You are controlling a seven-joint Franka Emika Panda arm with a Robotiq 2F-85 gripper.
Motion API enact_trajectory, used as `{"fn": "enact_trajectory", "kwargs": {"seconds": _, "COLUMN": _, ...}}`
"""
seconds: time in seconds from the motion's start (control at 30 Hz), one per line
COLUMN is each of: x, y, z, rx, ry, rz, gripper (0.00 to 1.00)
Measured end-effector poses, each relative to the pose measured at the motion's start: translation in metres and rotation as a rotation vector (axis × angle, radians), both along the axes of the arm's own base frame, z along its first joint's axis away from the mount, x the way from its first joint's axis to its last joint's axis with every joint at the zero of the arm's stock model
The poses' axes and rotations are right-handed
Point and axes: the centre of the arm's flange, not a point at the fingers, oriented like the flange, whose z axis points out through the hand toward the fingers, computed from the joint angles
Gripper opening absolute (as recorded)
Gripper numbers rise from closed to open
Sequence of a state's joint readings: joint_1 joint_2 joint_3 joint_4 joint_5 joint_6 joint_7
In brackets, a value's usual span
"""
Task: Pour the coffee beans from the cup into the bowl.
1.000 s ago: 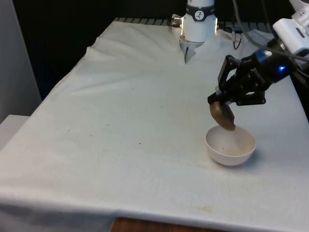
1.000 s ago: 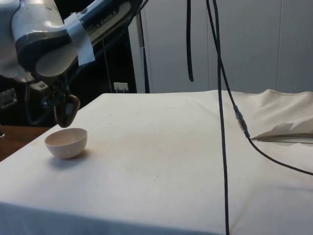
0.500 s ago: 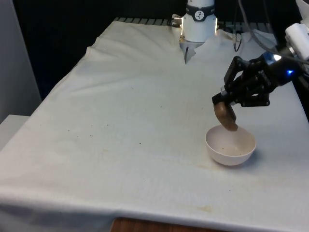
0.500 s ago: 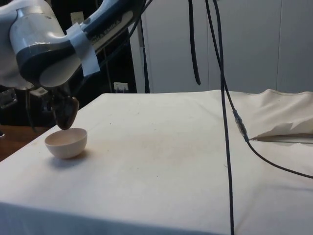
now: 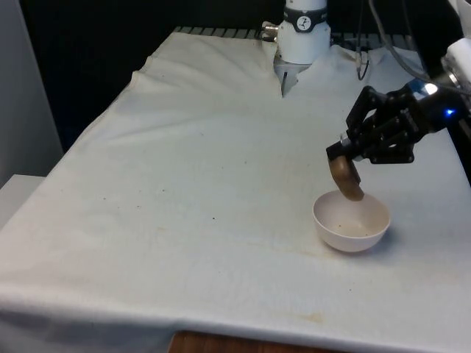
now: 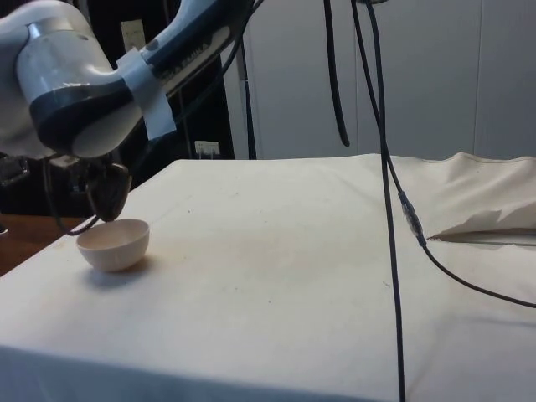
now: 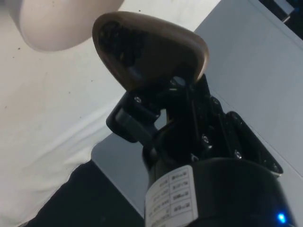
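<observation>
My black gripper [image 5: 352,153] is shut on a brown cup [image 5: 346,179], which it holds tipped steeply over with its mouth pointing down. A white bowl [image 5: 351,220] sits on the cloth near the front view's right, and the cup's lip hangs just above the bowl's far rim. From the side, the cup [image 6: 108,193] hangs over the bowl [image 6: 113,244] without touching it. In the wrist view the cup [image 7: 151,49] shows dark reflections on its glossy surface, with the bowl [image 7: 61,23] beyond it. The bowl's floor shows a few small dark specks.
The white cloth [image 5: 206,184] covers the table, with wrinkles near the robot's base [image 5: 302,37]. Black cables [image 6: 381,167] hang down in the side view and trail over the cloth. The table's right edge lies close beside the bowl.
The gripper and cup have shifted a little toward the front view's right, and the cup has tipped further over the bowl.
</observation>
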State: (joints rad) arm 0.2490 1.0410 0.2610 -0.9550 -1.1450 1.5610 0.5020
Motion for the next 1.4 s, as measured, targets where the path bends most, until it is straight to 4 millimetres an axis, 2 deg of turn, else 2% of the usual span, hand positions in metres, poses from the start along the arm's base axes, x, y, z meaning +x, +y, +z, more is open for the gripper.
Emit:
{"fn": "enact_trajectory", "kwargs": {"seconds": 0.53, "x": 0.004, "y": -0.003, "z": -0.001, "rx": -0.071, "ry": 0.009, "rz": 0.053, "gripper": 0.01}}
{"fn": "enact_trajectory", "kwargs": {"seconds": 0.97, "x": -0.001, "y": 0.018, "z": -0.003, "rx": -0.109, "ry": -0.008, "rz": 0.099, "gripper": 0.01}}
{"fn": "enact_trajectory", "kwargs": {"seconds": 1.4, "x": -0.003, "y": 0.022, "z": -0.007, "rx": -0.128, "ry": -0.019, "rz": 0.107, "gripper": 0.01}}
